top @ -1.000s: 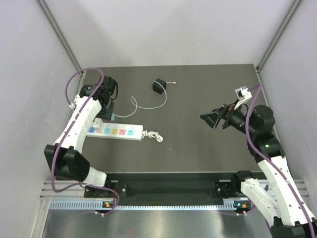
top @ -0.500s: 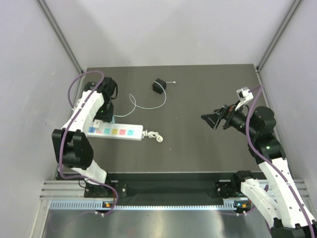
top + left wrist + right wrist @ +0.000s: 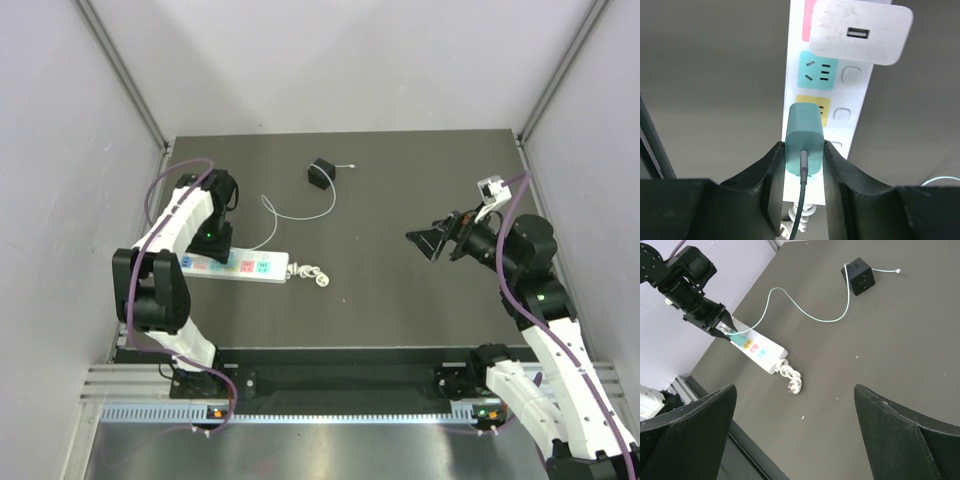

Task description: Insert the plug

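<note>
My left gripper [image 3: 212,236] [image 3: 804,151] is shut on a small teal plug [image 3: 803,137]. It holds the plug right over the yellow socket of the long white power strip [image 3: 252,267] [image 3: 856,102]. I cannot tell whether its prongs are in. A thin pale wire [image 3: 292,215] [image 3: 805,311] runs from this plug to the small black cube adapter [image 3: 320,173] [image 3: 859,276], which lies at the back of the mat. My right gripper [image 3: 432,243] [image 3: 795,395] is open and empty, held above the right side of the mat.
A white USB charger block [image 3: 860,31] sits on the strip beyond the blue socket. The strip's short coiled white cord and plug [image 3: 308,274] [image 3: 791,379] lie at its right end. Grey walls close in the mat on the left, back and right.
My left arm has folded in and its gripper has moved nearer, down onto the power strip with the teal plug in it. The right arm has not moved.
</note>
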